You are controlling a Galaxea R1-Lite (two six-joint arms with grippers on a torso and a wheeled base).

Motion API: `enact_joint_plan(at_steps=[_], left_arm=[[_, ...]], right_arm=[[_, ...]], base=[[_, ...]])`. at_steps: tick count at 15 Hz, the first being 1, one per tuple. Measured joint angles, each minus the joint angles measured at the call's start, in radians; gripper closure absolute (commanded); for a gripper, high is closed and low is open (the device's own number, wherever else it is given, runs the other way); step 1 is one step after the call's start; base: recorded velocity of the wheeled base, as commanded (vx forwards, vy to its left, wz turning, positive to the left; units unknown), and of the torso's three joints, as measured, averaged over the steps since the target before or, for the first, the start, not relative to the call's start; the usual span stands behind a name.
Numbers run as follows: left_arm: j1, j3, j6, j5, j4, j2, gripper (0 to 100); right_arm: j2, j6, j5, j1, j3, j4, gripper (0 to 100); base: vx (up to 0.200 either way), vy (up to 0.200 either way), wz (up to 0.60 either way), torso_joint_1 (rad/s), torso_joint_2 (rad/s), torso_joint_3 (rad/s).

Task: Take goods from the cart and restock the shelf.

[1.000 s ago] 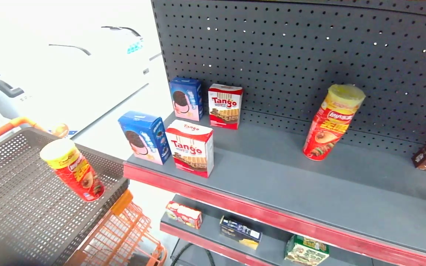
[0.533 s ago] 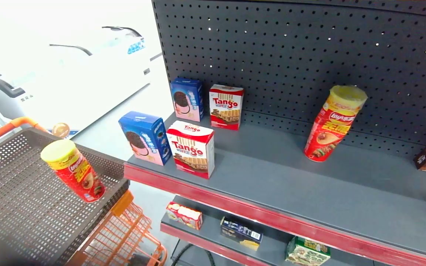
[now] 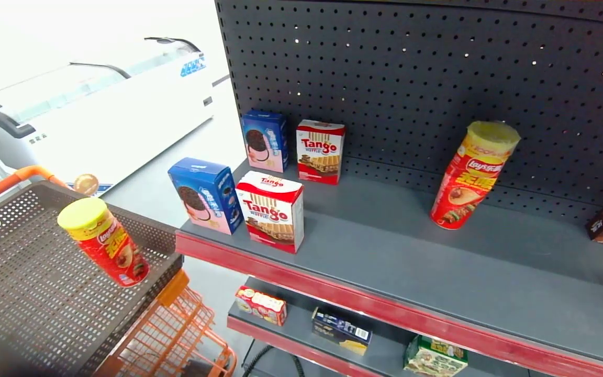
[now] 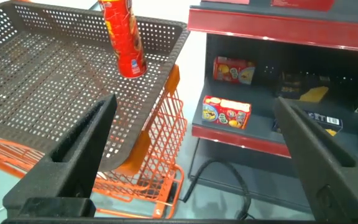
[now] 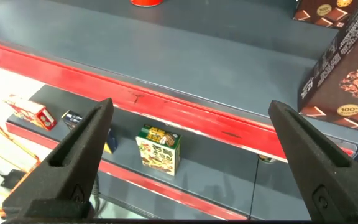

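A red chip can (image 3: 103,241) with a yellow lid stands tilted in the dark perforated cart basket (image 3: 13,283). In the left wrist view the same can (image 4: 123,37) is well beyond my left gripper (image 4: 194,104), which is open and holds nothing, out past the basket (image 4: 36,81) corner. A second chip can (image 3: 471,175) stands in front of the pegboard on the grey shelf (image 3: 385,251). My right gripper (image 5: 191,107) is open and holds nothing, in front of the shelf's red front edge (image 5: 185,115).
Two blue cookie boxes (image 3: 204,193) and two red wafer boxes (image 3: 272,209) stand at the shelf's left end. Brown cookie boxes (image 5: 347,62) sit at its right end. Small boxes (image 4: 227,112) lie on the lower shelves. The orange cart frame (image 3: 176,335) is under the basket.
The head view shifted slightly a second ago and has since held still. None of the goods have moved.
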Motion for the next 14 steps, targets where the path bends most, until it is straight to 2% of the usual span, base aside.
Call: enact_joint_plan(at_steps=[9, 12, 14], left_arm=[[0.002, -0.015, 0.009, 0.009, 0.011, 0.000, 0], [0.004, -0.131, 0.011, 0.069, 0.104, 0.045, 0], [0.004, -0.213, 0.011, 0.119, 0.129, 0.149, 0]], right_arm=[[0.000, 0.007, -0.001, -0.001, 0.000, 0.001, 0], [0.000, 0.007, -0.001, -0.001, 0.000, 0.001, 0], [0.000, 0.007, -0.001, -0.001, 0.000, 0.001, 0]], base=[[0.000, 0.000, 0.00, 0.000, 0.00, 0.000], [0.000, 0.000, 0.00, 0.000, 0.00, 0.000], [0.000, 0.000, 0.00, 0.000, 0.00, 0.000]])
